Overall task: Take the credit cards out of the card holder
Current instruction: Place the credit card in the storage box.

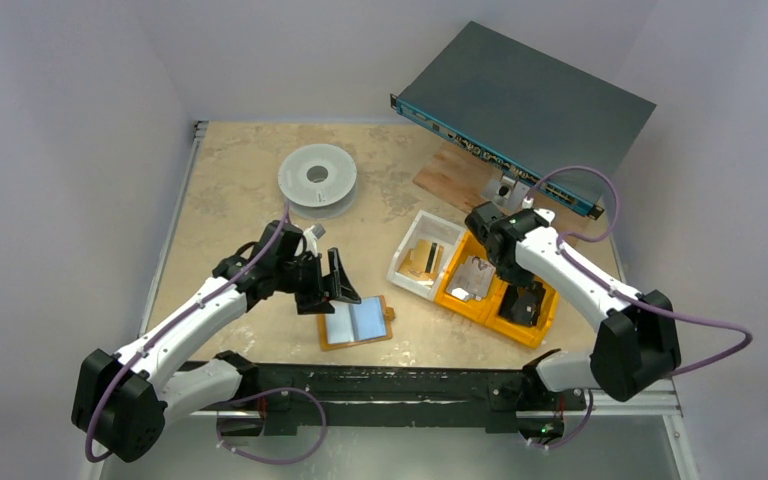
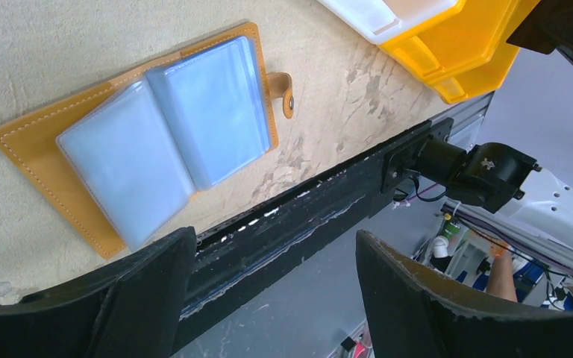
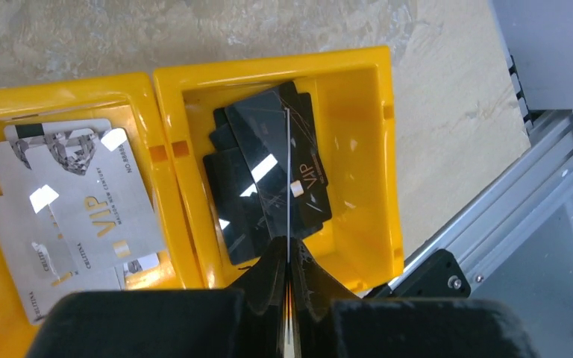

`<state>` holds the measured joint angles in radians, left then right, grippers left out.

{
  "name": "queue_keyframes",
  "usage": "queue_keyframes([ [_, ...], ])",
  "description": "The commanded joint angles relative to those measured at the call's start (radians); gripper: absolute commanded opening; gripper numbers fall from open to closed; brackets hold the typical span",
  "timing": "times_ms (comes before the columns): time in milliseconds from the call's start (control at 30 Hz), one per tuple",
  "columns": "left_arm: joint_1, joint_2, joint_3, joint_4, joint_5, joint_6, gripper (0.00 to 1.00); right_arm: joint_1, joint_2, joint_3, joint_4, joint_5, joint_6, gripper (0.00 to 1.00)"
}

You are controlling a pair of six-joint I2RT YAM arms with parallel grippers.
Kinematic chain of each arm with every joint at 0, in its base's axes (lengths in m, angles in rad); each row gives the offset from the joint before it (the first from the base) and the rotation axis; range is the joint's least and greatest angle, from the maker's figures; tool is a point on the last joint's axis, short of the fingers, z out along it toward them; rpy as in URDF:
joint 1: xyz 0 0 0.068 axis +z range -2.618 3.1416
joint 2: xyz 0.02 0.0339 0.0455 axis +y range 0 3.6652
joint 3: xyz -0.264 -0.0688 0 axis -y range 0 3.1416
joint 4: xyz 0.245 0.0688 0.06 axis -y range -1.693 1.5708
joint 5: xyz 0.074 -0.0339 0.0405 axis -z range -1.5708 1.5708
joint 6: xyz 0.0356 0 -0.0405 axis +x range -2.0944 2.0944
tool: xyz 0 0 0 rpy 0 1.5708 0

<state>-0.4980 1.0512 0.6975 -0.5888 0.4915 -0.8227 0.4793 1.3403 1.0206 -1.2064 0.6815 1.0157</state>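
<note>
Below the right gripper (image 3: 289, 257): bin (image 3: 268, 63) of black cards (image 3: 261, 171).
We held one card (image 3: 289, 186) edge-on, jaws clamped; we judged release best centred over the stack.

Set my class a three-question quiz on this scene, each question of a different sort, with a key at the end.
1. True or false: the card holder lies shut on the table.
2. Choose one: the right gripper pinches a card, seen edge-on, above an orange bin. What does that bin hold? A silver cards; B black cards; C gold cards.
3. Fill the gap: the jaws of the left gripper, near the card holder, stand ____.

Key: 1 false, it lies open with its clear sleeves showing; 2 B; 3 open.
</note>
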Motion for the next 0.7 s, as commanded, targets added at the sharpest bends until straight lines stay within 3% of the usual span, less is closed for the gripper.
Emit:
queue_keyframes([
  [0,-0.004,-0.016,0.043,-0.008,0.021,0.025,0.78,-0.005,0.036,0.015,0.0,-0.016,-0.053,0.0],
  [267,-0.004,-0.016,0.043,0.009,0.042,0.026,0.79,-0.004,0.004,0.021,-0.009,-0.029,-0.06,0.0],
  [367,-0.004,-0.013,0.043,0.017,0.042,0.022,0.79,-0.004,-0.015,0.022,-0.001,-0.043,-0.076,0.08],
  [500,-0.004,-0.013,0.04,0.021,0.039,0.017,0.79,-0.004,-0.049,0.028,-0.004,-0.055,-0.087,0.27],
  [667,-0.003,-0.014,0.027,0.023,0.021,0.0,0.79,-0.005,-0.089,0.033,0.008,-0.073,-0.116,0.32],
])
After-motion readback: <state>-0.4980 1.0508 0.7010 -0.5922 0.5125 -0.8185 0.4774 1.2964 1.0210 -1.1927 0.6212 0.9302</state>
